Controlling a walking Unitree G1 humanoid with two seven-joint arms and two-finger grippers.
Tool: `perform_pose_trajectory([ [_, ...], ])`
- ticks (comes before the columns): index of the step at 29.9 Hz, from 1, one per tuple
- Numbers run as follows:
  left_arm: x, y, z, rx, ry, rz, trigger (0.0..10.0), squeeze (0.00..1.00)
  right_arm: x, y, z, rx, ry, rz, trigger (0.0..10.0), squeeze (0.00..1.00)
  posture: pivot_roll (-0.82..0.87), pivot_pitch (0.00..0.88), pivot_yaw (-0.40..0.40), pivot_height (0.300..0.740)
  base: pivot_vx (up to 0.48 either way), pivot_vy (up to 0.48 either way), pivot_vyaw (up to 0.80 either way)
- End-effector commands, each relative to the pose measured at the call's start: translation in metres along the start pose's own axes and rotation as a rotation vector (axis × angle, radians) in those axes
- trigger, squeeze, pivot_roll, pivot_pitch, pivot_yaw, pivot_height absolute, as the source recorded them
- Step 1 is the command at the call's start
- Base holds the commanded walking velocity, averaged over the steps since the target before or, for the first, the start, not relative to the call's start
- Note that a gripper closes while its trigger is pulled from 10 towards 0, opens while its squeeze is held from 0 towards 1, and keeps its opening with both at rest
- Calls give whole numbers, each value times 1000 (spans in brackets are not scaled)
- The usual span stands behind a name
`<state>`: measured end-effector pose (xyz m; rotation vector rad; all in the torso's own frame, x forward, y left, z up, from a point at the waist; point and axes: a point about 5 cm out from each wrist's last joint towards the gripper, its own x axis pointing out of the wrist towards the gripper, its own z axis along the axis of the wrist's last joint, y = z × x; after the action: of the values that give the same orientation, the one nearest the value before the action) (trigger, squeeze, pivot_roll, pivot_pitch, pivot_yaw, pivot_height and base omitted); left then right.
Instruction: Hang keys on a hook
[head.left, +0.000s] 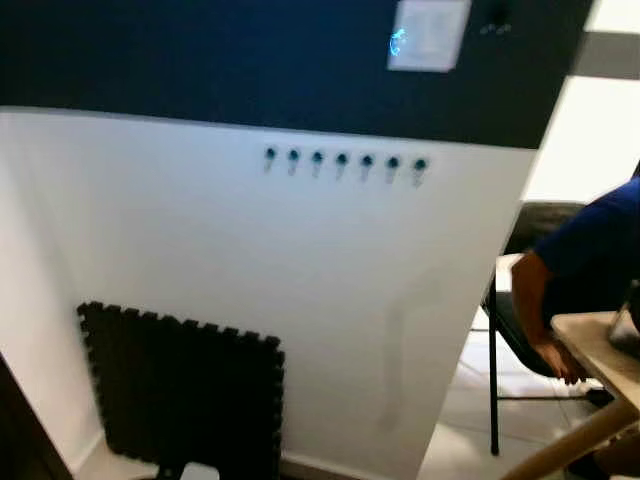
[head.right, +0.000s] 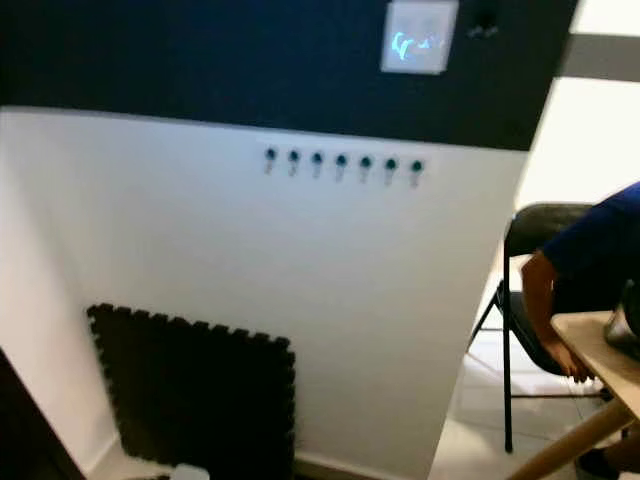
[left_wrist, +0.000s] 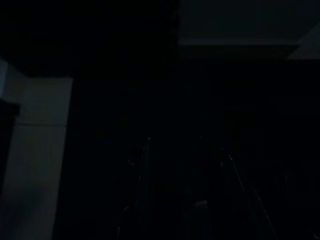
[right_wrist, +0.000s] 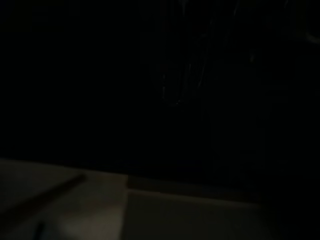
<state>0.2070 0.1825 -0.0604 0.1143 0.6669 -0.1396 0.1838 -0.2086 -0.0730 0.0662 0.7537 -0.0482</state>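
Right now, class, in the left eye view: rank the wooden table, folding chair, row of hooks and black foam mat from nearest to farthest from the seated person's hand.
1. Wooden table, far right: the person's hand is at its edge.
2. Folding chair, just left of the hand, under the person.
3. Row of hooks, high on the wall, and black foam mat, low on the left: too close to call.

White wall (head.left: 250, 260), row of apparently bare hooks (head.left: 342, 161)
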Motion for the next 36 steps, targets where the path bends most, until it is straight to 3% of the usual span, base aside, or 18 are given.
perform_pose_trajectory([
  [1, 0, 2, 1, 3, -6, 8, 10000, 0, 0, 5, -3, 7, 15, 8, 10000, 0, 80, 0, -7, 740, 0, 0, 0],
  [36, -3, 3, -1, 3, -38, 21, 10000, 0, 0, 9, -5, 2, 19, 22, 10000, 0, 87, 0, -8, 740, 0, 0, -777],
])
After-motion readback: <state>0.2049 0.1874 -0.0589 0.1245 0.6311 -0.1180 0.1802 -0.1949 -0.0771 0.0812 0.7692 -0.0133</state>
